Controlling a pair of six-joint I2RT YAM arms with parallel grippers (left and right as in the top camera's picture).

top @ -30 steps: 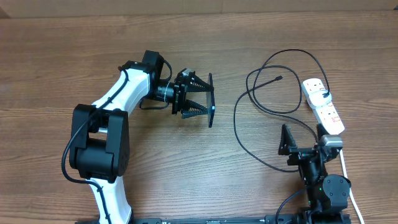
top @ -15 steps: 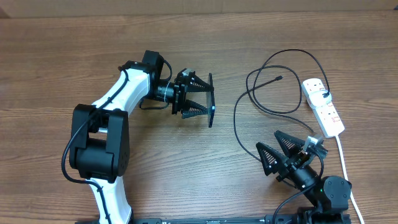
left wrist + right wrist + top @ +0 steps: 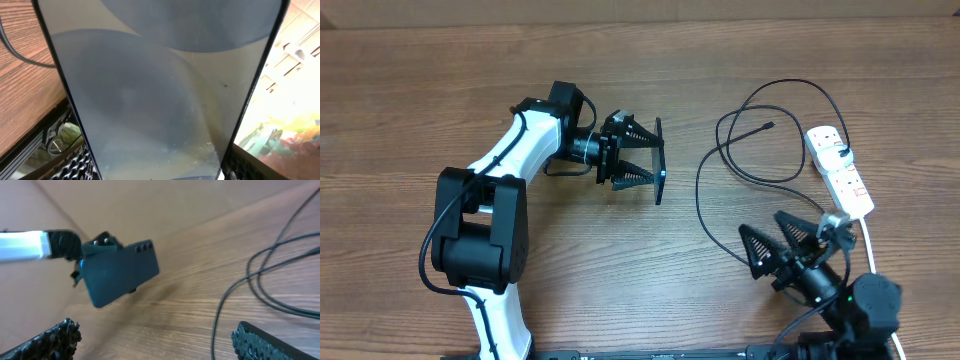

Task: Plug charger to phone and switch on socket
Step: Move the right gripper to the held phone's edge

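Note:
My left gripper is shut on the phone and holds it on edge above the table's middle. In the left wrist view the phone's pale screen fills the frame between the two fingers. The right wrist view shows the phone's dark back. The black charger cable lies looped on the table, with its connector tip free. Its white adapter sits at the far end of the white socket strip. My right gripper is open and empty, well above the table at the front right beside the cable.
The strip's white cord runs toward the front edge past the right arm's base. The left arm reaches across the left half of the wooden table.
The right arm has come out of its folded pose. Its gripper has swung left toward the cable. The left arm and phone have not moved.

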